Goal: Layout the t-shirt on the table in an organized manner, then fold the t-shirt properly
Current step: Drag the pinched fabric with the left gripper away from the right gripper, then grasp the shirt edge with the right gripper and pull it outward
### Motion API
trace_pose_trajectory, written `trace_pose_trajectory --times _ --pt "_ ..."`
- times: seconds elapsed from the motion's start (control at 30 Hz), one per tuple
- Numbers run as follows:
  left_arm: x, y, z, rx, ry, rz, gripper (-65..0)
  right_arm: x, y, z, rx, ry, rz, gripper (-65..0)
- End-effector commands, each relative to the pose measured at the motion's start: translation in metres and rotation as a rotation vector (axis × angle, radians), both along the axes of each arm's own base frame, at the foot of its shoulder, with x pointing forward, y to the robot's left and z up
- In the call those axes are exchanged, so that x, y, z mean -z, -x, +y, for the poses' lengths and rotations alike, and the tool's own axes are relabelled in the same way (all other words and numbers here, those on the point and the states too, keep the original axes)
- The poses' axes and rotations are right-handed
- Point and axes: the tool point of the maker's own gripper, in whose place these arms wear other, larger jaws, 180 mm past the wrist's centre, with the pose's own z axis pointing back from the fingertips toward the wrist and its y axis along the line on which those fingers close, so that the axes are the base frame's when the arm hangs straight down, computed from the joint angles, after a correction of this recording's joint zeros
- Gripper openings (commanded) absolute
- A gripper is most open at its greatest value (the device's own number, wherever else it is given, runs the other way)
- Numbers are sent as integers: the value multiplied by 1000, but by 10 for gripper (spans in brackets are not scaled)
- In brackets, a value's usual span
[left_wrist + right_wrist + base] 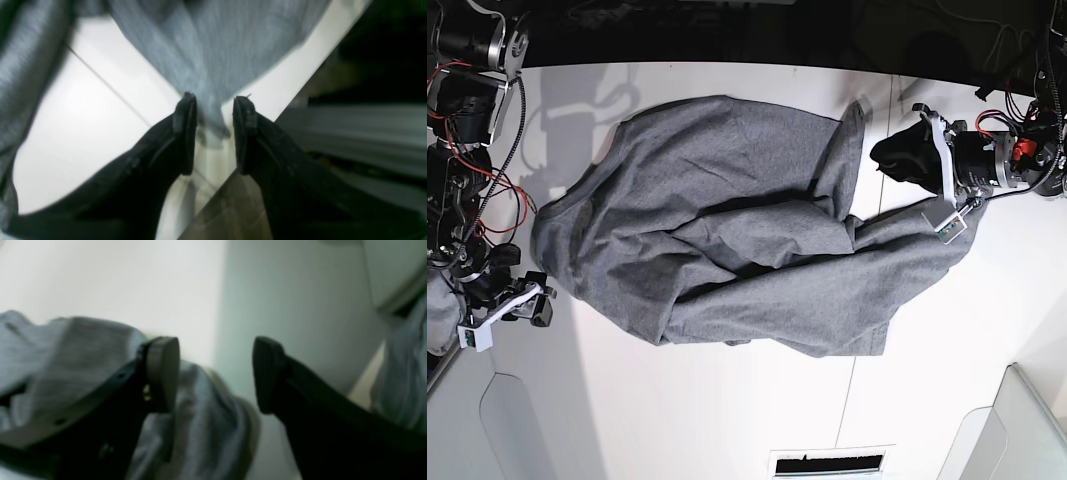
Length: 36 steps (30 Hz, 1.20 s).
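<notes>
Heather-grey t-shirt (727, 230), white table (727, 410)

Soft heathered knit t-shirt (727, 220) on smooth, faintly glossy white table (727, 420).

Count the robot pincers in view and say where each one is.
2. The left pincer sits at the t-shirt's right edge in the base view; the right pincer is off its left edge, over the table.

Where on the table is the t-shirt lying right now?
In the base view the t-shirt lies rumpled across the middle of the white table, stretching toward the left gripper at the view's right; the right gripper sits off its other end.
</notes>
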Motion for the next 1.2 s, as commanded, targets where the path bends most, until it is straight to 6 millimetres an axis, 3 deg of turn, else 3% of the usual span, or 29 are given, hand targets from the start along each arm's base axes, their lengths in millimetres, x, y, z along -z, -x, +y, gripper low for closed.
trace_pose_trajectory --times 0.0,0.17,0.33,0.4,0.5,0.53,0.77,0.97,1.17 --pt "-13 -9 -2 -8 35 -41 -434 -13 -12 -8 14 10 -49 -305" --pt "-14 -9 -24 -25 117 -39 -434 37 9 -11 30 0 76 -305" --pt "-10 -9 -48 -34 167 -42 -434 52 18 -9 36 -21 121 -322" --pt "-7 -9 -55 -35 168 -45 -434 53 18 -6 30 -26 122 -414" --pt "-3 -9 -61 -35 158 -52 -434 49 15 0 33 -76 103 -610" --pt "-3 -10 -61 -36 156 -57 -434 47 13 2 37 -96 94 -650" --pt "10 -6 -55 -38 105 -47 -434 13 -2 6 -16 -89 -9 -650" --pt "46 15 -47 -80 100 77 -434 -43 -17 11 -68 -21 -110 -650" --pt "75 28 -48 -69 54 102 -434 -76 -19 34 -152 -108 -190 -650"
